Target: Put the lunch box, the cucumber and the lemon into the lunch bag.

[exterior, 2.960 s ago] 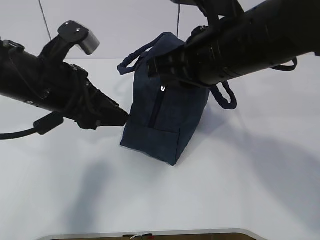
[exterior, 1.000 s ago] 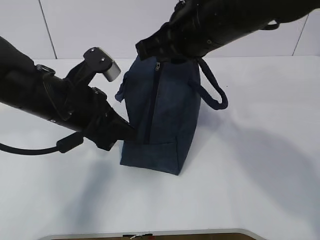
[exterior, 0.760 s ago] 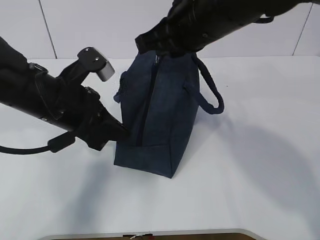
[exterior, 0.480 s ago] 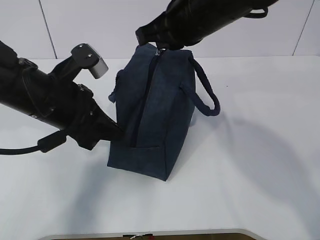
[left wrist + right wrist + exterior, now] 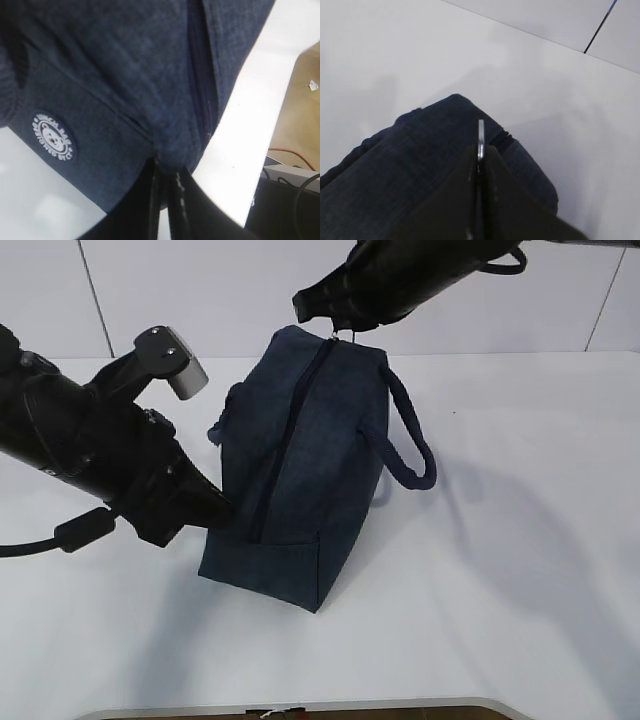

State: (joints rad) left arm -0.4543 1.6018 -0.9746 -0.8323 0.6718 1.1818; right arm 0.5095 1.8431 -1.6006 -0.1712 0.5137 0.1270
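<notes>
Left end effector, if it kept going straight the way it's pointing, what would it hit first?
The lunch bag. The left end effector is shut, its tips already pinching the navy fabric low on the bag's end, beside the zipper. Going on would only press deeper into the bag, likely shoving it along the table.

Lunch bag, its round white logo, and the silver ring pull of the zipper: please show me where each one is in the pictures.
lunch bag (image 5: 300, 460), exterior view, on its navy side panel.
round white logo (image 5: 54, 136), left wrist view, on the badge's middle.
silver ring pull (image 5: 481, 137), right wrist view, on the ring seen edge-on above the fingertips.
</notes>
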